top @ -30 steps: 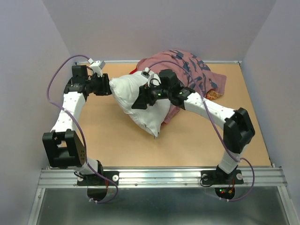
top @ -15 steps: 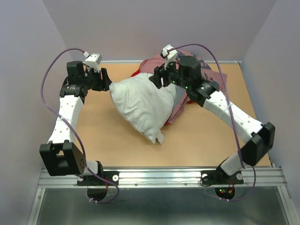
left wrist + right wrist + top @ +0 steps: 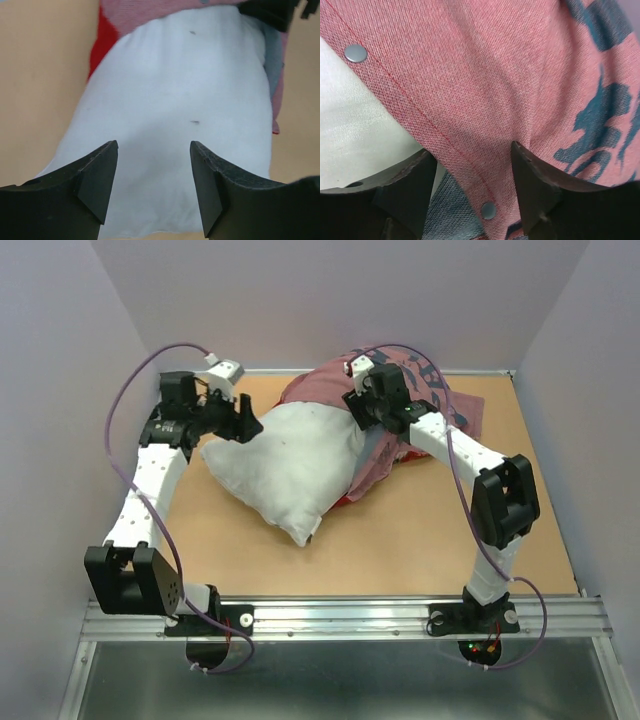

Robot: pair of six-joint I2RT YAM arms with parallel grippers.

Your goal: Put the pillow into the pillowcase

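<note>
Top external: pillow (image 3: 285,465) (partly) inside pillowcase (image 3: 320,388)

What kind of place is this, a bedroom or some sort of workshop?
Probably a robot test bench, not a bedroom: plain walls box in a wooden table, and a left arm and right arm are bolted to a metal rail at its near edge.

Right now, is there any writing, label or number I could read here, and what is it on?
Nothing here can be quoted as it reads.
On the pillowcase: large dark blue brush characters, crumpled and cut off, so not legible.
On the pillow: no writing, only a few small dark specks.
Elsewhere: no label or number large enough to read.
</note>
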